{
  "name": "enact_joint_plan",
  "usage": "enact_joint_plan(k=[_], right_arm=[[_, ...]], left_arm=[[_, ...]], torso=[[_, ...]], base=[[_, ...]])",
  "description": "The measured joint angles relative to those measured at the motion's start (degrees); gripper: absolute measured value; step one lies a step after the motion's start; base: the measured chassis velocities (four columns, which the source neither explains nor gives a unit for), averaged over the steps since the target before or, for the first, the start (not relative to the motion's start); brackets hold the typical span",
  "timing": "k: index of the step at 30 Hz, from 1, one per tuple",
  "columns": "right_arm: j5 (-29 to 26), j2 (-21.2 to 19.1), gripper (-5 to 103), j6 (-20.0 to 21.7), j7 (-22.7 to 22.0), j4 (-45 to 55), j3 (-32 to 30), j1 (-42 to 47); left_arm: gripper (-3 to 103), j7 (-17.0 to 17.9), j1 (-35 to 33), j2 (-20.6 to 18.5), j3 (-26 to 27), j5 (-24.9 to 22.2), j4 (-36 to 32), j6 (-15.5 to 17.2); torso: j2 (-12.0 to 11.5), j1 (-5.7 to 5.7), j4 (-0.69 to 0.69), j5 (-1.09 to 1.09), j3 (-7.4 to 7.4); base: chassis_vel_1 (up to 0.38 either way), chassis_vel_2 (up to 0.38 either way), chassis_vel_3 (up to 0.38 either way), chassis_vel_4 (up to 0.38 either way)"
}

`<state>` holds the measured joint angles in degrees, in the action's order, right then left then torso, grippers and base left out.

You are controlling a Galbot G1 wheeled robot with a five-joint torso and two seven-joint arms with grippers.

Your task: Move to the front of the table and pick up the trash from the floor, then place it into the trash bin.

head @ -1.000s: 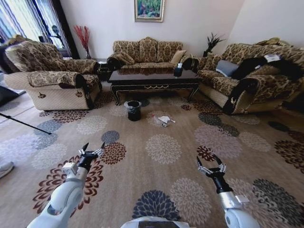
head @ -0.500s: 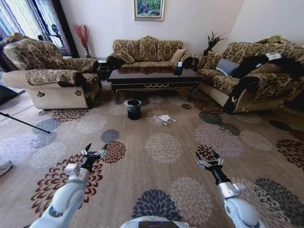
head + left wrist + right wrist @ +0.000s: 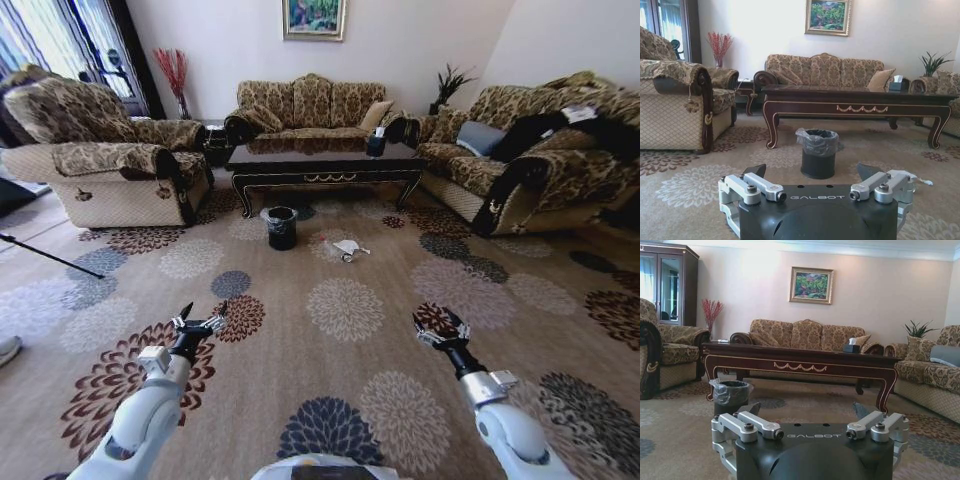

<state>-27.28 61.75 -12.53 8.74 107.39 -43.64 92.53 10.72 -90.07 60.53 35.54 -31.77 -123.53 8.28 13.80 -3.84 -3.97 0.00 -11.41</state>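
Dark glossy wood with gold scroll trim marks the table [image 3: 325,163] ahead of me, standing in the middle of the room with a sofa [image 3: 310,108] behind it and patterned armchairs to either side. On its top, toward my right, sits a tissue box [image 3: 376,145].

Just in front of the table, on the flowered carpet [image 3: 345,310], stands the trash bin [image 3: 282,228], round and black, with a greyish liner folded over its rim. A little to its right the trash [image 3: 345,250] lies on the floor: a crumpled white sheet and a small bottle beside it, close together. The small shiny scrap is too tiny for me to make out. The litter is well apart from both my arms.

My left gripper [image 3: 198,321] hangs low over the carpet on my left side, its fingers spread wide and empty. From the left wrist camera I see the bin [image 3: 817,152] straight past my spread fingers [image 3: 756,187], with the table [image 3: 855,107] behind it.

My right gripper [image 3: 441,329] hangs at about the same height on my right, likewise spread apart and holding nothing. Its wrist camera shows the bin [image 3: 730,394] off to one side and the table [image 3: 800,365] across the middle.
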Motion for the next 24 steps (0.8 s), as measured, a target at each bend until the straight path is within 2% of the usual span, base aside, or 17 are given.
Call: enact_joint_plan(k=[15,24], right_arm=[[0.32,1.81,100,0.0,-0.02,0.5,-0.22,0.47],[1.11,3.19,100,-0.31,0.3,0.58,-0.38,0.78]], left_arm=[[100,0.19,-0.23,0.16,0.41,0.01,-0.03,-0.09],[100,0.31,-0.33,0.41,0.59,-0.03,0.01,-0.08]], torso=[[-3.19,0.88,0.0,0.0,2.34],[-5.5,1.24,0.0,0.0,4.26]], base=[[0.0,0.0,0.0,0.0],[0.0,0.0,0.0,0.0]])
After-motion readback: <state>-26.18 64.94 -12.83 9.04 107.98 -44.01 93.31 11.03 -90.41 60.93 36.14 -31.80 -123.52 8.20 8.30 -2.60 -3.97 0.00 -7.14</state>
